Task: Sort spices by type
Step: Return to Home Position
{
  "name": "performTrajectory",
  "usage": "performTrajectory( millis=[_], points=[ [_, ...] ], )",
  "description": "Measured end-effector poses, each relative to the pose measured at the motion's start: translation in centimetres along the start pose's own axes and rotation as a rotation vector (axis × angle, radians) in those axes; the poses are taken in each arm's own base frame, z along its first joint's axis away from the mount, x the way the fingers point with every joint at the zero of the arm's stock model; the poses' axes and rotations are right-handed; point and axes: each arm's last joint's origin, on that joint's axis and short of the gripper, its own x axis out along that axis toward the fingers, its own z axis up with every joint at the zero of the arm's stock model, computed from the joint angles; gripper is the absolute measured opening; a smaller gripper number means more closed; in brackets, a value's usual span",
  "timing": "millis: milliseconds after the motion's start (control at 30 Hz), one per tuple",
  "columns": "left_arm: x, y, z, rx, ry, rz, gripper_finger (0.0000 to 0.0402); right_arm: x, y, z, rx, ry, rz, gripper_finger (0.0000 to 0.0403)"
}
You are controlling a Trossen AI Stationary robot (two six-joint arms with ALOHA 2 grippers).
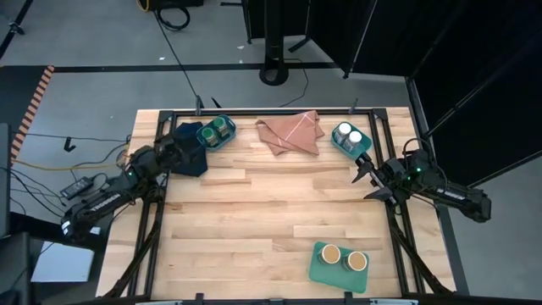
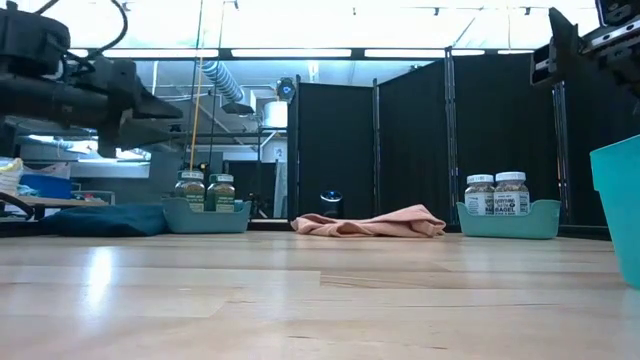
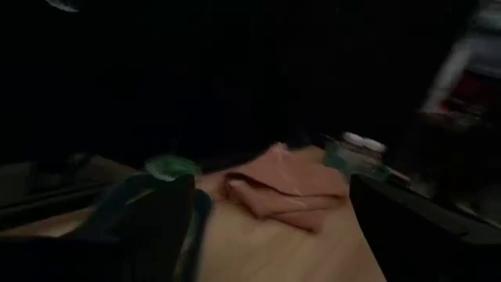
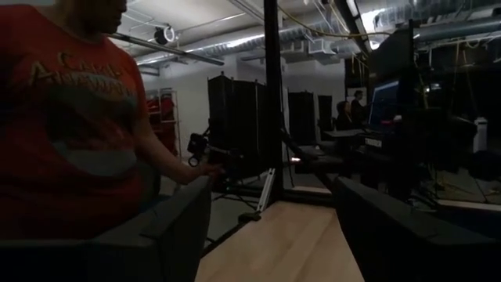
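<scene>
- Closest in: a green tray sits at the front edge of the counter, well in front of the pink cloth and a bit to its right. Both tan-topped jars stand upright in it, side by side.
- Right hand: hangs right of the pink cloth and slightly in front of it, fingers spread wide, holding nothing.
- Left hand: left of the pink cloth, over a bunched-up dark blue cloth, also wide open and empty.
- Back row: the left teal bin, just left of the pink cloth, has both green-lidded jars. The dark blue cloth is pushed up against it.
- The right teal bin, just right of the pink cloth, has both white-lidded jars.
- Past the counter: black curtains, plus a person in a red shirt in the right wrist view.
</scene>
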Motion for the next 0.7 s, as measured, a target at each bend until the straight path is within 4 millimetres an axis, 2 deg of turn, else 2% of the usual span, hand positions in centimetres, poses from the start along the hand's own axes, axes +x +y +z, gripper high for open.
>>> performTrajectory(
  millis=[200, 400, 600, 700],
  points=[
    [0.0, -0.3, 0.0, 0.042, -0.007, 0.006, 0.0346, 0.0, 0.0, 0.0, -0.064, 0.006, 0.008, 0.0275],
    [-0.2, -1.7, -0.5, 0.007, 0.077, -0.266, 0.0346, 0.0, -0.1, -0.6, -0.105, 0.051, 0.007, 0.0275],
    [-0.5, -2.7, -0.8, -0.018, 0.099, -0.303, 0.0346, 0.0, -0.2, -0.7, -0.106, 0.056, 0.006, 0.0275],
    [-0.8, -3.4, -0.8, -0.026, 0.096, -0.38, 0.0346, 0.0, -0.2, -0.7, -0.101, 0.06, 0.006, 0.0275]
  ],
)
